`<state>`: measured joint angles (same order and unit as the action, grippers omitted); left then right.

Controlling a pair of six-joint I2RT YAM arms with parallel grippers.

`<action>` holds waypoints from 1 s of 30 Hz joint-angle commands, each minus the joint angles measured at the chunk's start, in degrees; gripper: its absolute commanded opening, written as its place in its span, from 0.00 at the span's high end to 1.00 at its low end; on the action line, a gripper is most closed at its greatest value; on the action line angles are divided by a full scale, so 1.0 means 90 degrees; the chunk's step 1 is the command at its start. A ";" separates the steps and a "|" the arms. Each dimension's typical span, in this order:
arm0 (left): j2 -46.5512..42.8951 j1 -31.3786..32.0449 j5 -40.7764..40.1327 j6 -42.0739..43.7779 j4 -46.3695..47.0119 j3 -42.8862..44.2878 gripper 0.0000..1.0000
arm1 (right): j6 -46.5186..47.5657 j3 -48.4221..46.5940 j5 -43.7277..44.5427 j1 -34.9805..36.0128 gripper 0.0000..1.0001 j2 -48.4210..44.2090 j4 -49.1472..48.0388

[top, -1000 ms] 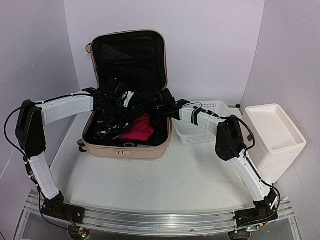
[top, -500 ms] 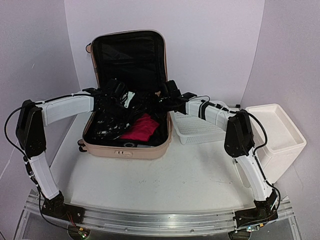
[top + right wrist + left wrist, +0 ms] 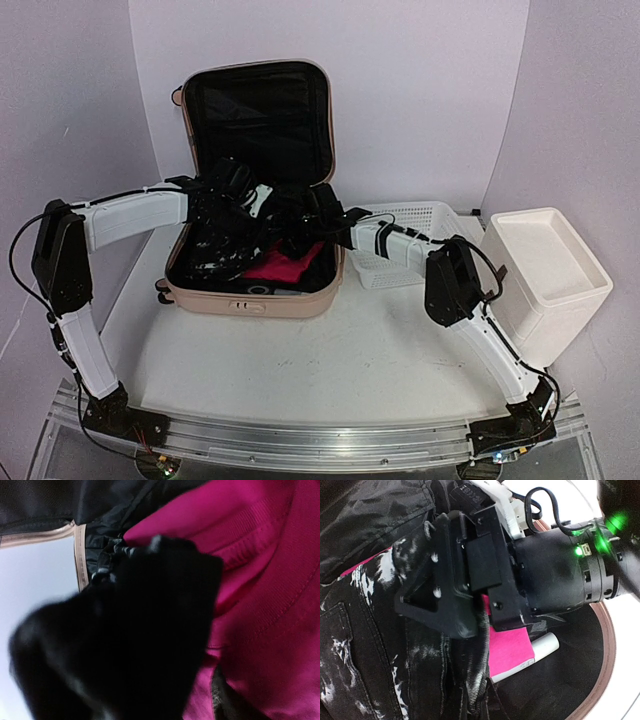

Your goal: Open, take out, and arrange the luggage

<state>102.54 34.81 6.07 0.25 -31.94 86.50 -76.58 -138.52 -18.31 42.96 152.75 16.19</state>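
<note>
luggage (image 3: 250,295) interior: crowded by left arm (image 3: 130,215), right arm (image 3: 400,240), clothes (image 3: 278,266)
behind: upright lid (image 3: 258,110) blocks
right side: basket (image 3: 412,214), bin (image 3: 545,265)
front worktop (image 3: 330,360): open

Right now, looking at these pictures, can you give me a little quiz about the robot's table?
1. True or false: the pink suitcase has its lid shut.
2. What colour is the garment by the right tool? A green, B magenta, C yellow.
3. What sits between the suitcase and the white bin?
Key: 1 false, it stands open; 2 B; 3 the white mesh basket.
</note>
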 commanded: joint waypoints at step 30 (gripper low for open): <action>-0.4884 -0.0135 -0.2538 -0.0430 0.0095 -0.2214 0.25 | 0.0233 -0.1291 -0.0449 0.0295 1.00 -0.1377 -0.1503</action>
<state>58.61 33.69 -14.09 -3.44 -34.94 67.33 -74.81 -145.77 -17.43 44.99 154.50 8.91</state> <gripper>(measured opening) 0.751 0.122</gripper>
